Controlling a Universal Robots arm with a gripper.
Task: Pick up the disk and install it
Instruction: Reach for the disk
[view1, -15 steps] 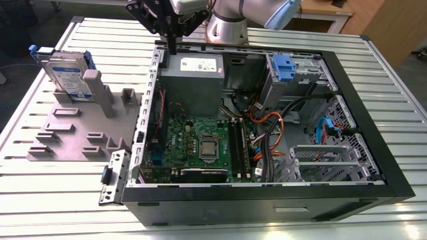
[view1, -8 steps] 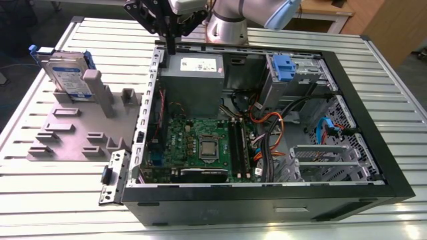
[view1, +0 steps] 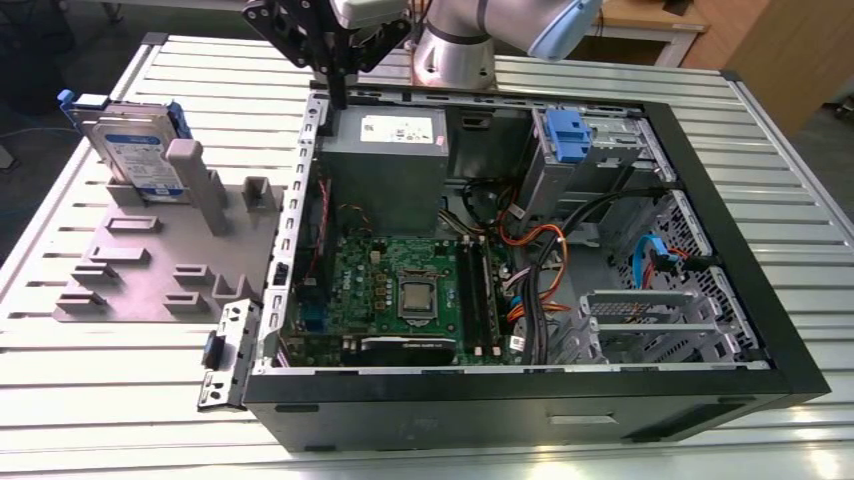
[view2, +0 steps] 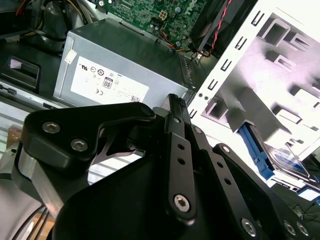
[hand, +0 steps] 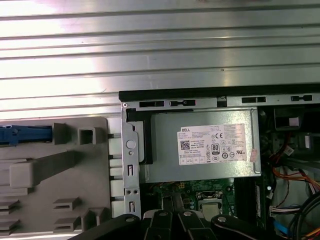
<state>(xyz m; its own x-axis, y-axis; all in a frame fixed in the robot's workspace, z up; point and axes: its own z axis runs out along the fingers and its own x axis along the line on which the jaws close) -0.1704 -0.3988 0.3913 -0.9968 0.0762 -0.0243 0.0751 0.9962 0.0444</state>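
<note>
Pickup not begun: my gripper (view1: 335, 98), closed and empty, hangs over the computer case's (view1: 534, 410) far edge. The disk (view1: 138, 150), at the exterior view's left, needs opened jaws.

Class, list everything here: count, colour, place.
silver-metal hard drive with blue side rails: one, silver, upright in fixture, exterior view's left
grey plastic fixture: one, grey, beside case
open black computer case: one, black, table centre
grey metal power supply box: one, grey, inside case
green motherboard: one, green, inside case
blue plastic clip: one, blue, drive bay
slatted metal table: one, silver, underneath
robot arm: one, silver-blue, beyond case
tool: one, black, above case's edge
</note>
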